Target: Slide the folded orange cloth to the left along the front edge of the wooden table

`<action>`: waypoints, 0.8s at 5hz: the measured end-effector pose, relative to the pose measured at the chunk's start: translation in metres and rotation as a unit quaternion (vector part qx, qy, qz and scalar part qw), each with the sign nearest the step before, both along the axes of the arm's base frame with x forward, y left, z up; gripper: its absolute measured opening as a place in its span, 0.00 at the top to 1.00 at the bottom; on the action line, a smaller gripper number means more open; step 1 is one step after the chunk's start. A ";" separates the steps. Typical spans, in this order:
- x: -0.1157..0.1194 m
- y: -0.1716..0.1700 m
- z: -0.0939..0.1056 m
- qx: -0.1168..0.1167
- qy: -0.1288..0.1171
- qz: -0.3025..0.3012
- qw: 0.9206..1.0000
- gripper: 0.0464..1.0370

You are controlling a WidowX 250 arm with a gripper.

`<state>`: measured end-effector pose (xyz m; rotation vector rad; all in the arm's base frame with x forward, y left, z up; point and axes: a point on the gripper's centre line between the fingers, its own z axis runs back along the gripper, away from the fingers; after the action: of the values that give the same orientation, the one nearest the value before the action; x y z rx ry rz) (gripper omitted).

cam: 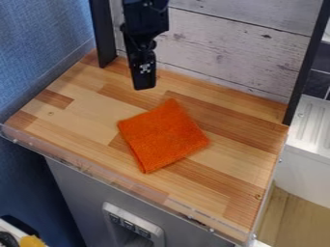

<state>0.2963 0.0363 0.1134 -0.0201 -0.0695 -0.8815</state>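
1. Gripper position: I have the gripper point(144, 88) at the upper left of centre in the camera view, pointing down in front of the white plank-pattern back panel point(226, 55).
2. Gripper state: I cannot tell whether it is open or closed.
3. Cloth position: the orange cloth point(163, 136) lies flat near the middle of the wooden work surface point(71, 118). In my view it sits below the gripper tip and slightly to the right, near it but apart.
4. Cloth condition: I see a folded, roughly square piece, turned at an angle to the view. One corner points up towards the gripper side; along the left edge, a lower layer shows.
5. Frame: a black post point(102, 34) stands to the left of the gripper, and a second black post point(304, 62) stands at the right end of the back panel.
6. Surroundings: a clear strip point(116, 179) runs along the near edge of the surface. A white ridged unit point(309, 123) is at the right.
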 end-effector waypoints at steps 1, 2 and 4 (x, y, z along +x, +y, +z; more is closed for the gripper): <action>-0.002 -0.009 0.002 -0.007 0.014 -0.013 1.000 0.04; -0.003 -0.014 -0.002 -0.012 0.032 -0.019 0.999 0.09; 0.000 -0.023 -0.027 -0.003 0.053 -0.024 0.998 0.68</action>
<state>0.2963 0.0128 0.0865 -0.0744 0.0275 -0.9264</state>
